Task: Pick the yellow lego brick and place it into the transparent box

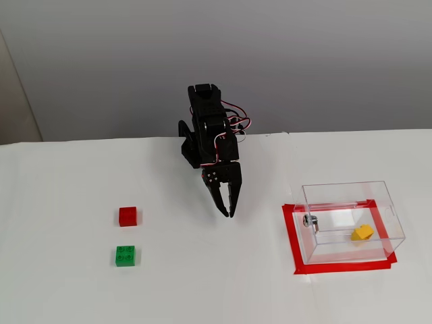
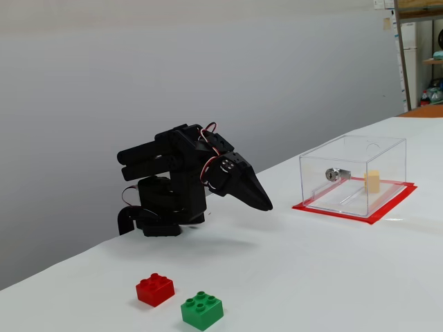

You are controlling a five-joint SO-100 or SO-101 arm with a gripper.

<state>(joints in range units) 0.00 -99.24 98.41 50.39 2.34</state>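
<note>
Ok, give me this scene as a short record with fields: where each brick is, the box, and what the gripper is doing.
yellow lego brick: small yellow plastic brick, lying tilted inside the box
transparent box: clear plastic rectangular box on red tape, metal knob on one side
red brick: on the table, outside the box
green brick: beside the red one
gripper: black, shut, empty, between bricks and box
task state: brick appears placed

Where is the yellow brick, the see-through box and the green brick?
yellow lego brick [image 1: 362,233]: a fixed view, its top face, inside the box.
transparent box [image 1: 385,202]: a fixed view, its right wall.
green brick [image 2: 202,309]: a fixed view, its studded top.
</note>
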